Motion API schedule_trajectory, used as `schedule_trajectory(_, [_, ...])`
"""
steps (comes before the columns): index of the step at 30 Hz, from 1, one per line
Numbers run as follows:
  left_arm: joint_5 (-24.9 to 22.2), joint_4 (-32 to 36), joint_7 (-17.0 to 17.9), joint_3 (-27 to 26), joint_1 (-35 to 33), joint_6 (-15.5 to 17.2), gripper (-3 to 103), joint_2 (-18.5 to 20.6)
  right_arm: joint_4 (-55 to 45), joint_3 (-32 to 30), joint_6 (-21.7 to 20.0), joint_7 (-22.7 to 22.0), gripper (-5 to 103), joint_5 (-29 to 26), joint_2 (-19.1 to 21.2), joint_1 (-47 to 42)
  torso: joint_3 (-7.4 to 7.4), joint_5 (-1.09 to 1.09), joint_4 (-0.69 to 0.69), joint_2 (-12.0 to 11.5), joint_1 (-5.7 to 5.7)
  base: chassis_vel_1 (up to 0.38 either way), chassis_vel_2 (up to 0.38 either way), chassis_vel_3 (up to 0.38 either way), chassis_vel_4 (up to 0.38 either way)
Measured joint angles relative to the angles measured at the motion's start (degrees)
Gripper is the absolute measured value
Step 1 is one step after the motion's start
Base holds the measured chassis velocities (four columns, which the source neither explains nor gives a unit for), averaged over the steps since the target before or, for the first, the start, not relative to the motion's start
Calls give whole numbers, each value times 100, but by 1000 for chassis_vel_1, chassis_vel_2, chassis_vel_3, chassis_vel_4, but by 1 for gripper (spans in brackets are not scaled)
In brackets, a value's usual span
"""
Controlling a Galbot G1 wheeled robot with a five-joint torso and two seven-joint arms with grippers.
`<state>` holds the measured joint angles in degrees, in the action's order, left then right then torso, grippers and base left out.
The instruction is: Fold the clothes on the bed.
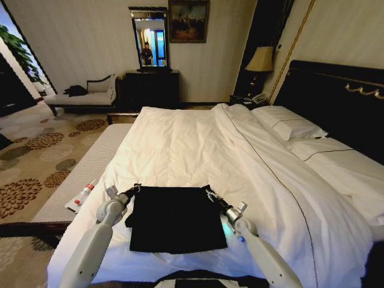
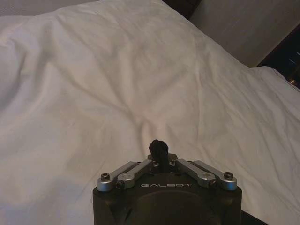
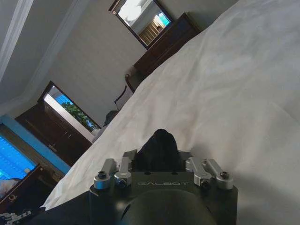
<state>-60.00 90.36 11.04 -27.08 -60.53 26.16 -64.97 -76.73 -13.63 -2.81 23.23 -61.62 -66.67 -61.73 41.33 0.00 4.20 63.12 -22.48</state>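
On the robot's left, a small white tube with a red cap (image 1: 81, 197) lies on the pale upholstered bench (image 1: 84, 171) that runs along the side of the bed, outboard of the left gripper (image 1: 135, 188) and apart from it. The left gripper is at the far left corner of the soft black T-shirt (image 1: 177, 217), clenched on a pinch of the dark fabric; in the left wrist view a small tuft of black cloth (image 2: 158, 150) sticks up between the closed fingers (image 2: 158, 165), with rumpled white duvet spreading out beyond it. The T-shirt lies between the two grippers as a dark, roughly rectangular panel, flat on the white duvet near the near edge of the large bed with white bedding (image 1: 198, 144), its far edge strung from one gripper to the other; no lettering shows on the upturned face. The right gripper (image 1: 209, 194) is at the far right corner of the T-shirt, still partly open and closing on the cloth; the right wrist view shows a thicker bunch of black fabric (image 3: 158, 147) between its fingers (image 3: 140, 157). Ahead of both grippers the duvet stretches away, creased. Further right and well beyond the right gripper, white pillows (image 1: 288, 127) rest against the tall dark wooden headboard (image 1: 336, 102).
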Motion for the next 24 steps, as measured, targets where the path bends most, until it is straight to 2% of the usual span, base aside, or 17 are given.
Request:
schedule_trajectory(1, [1,-2,-1,1,2,-2,3,0,14,2,0,5,44,1,-3,11,0,0,0,0,0,0,0,0,0])
schedule_trajectory(4, [5,-10,-8,7,3,-10,3,5,31,20,0,29,27,1,-30,38,0,0,0,0,0,0,0,0,0])
schedule_trajectory(5, [5,-10,-8,7,3,-10,3,5,31,20,0,29,27,1,-30,38,0,0,0,0,0,0,0,0,0])
schedule_trajectory(9, [19,-26,-18,20,3,-33,3,13,74,66,40,107,6,5,-80,90,0,0,0,0,0,0,0,0,0])
schedule_trajectory(15, [18,-19,-27,18,8,-82,3,25,96,16,217,279,2,-24,-104,128,0,0,0,0,0,0,0,0,0])
schedule_trajectory(18, [5,132,-106,-37,-10,-208,3,43,-87,-198,481,643,2,-299,-70,89,0,1,-1,0,0,0,0,0,0])
schedule_trajectory(19, [5,132,-106,-37,-10,-208,3,43,-87,-198,481,643,2,-299,-70,89,0,1,-1,0,0,0,0,0,0])
schedule_trajectory(24, [-507,939,-278,-368,-270,-425,3,10,-871,-543,845,1189,2,-929,138,-349,0,0,0,0,0,0,0,0,0])
